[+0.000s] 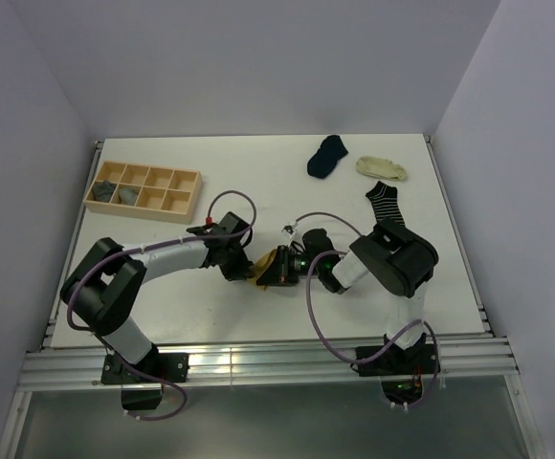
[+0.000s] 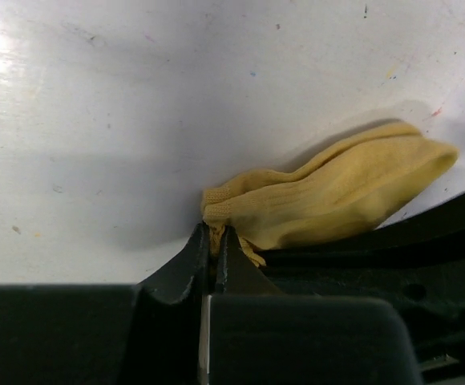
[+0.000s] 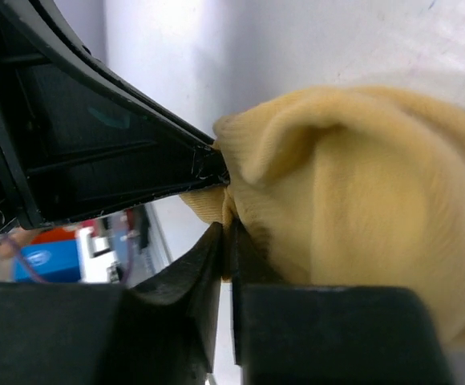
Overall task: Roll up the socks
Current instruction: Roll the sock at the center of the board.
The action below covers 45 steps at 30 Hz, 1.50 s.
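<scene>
A wooden tray (image 1: 144, 188) lies at the far left of the desk (image 1: 258, 182), split into two rows of compartments. The leftmost compartment of the near row holds a grey sock (image 1: 104, 190), and the one beside it a second grey sock (image 1: 127, 195); the other compartments show bare wood. The desk is white and lightly scuffed, with faint coloured specks in the left wrist view, and is closed in by plain pale walls (image 1: 258, 67) at the back and both sides. The mustard-yellow sock (image 1: 266, 268) sits near the middle of the desk, toward the near edge, bunched between the two arms. The left pincer (image 2: 214, 237) is closed tight on a crumpled edge of it, the fingers pressed together with only a little fabric between. The right pincer (image 3: 224, 237) meets it from the other side, also clamped narrow on a fold of the same sock, its tips just beside the left one's. At the far right lie a navy sock (image 1: 327, 156), a cream sock (image 1: 382, 168) and a striped sock (image 1: 385, 203), the striped one right beside the right arm. A metal rail (image 1: 258, 363) runs along the near edge. Bare desk lies between the tray and the loose socks, and along the left front.
</scene>
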{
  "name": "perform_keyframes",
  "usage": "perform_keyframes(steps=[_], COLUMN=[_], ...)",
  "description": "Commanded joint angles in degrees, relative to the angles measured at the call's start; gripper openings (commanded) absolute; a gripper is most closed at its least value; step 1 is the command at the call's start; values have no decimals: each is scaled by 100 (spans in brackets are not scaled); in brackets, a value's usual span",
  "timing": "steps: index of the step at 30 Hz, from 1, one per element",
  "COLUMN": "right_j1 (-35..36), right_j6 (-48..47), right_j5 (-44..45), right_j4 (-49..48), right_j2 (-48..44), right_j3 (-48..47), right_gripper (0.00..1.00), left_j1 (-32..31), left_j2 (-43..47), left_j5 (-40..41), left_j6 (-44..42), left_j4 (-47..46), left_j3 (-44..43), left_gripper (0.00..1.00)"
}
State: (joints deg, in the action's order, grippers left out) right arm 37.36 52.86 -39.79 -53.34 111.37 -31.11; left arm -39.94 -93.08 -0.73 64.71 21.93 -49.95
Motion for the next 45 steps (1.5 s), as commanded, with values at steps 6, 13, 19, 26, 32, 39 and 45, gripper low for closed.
perform_keyframes(steps=[6,13,19,26,32,39,45], right_j1=[279,1272,1958,2161,2179,2205,2310], right_j6=[-1831,-2912,-3458,-3643,-3590,-3590,-3564], right_j5=[1839,3738,4488,4603,4533,4586,4866], right_j4=[2309,3233,3374,3436,3471,3673,4032], right_j2=[-1644,-2497,-2445,-1988,-1610,-1241,-898], right_j3=[-79,-342,-571,-878,-967,-1046,-1151], right_gripper=[29,32,32,32,32,32,33], left_j1=[-49,-49,-49,-49,-49,-49,-49], left_j2=[-421,-738,-844,-914,-923,-967,-993], left_j5=[47,47,47,12,20,-32,-50], left_j6=[-292,-424,-450,-441,-441,-415,-406], left_j4=[1076,1366,1419,1419,1428,1366,1340], left_j3=[-568,-1007,-1104,-1148,-1157,-1131,-1174], left_gripper=[0,0,0,0,0,0,0])
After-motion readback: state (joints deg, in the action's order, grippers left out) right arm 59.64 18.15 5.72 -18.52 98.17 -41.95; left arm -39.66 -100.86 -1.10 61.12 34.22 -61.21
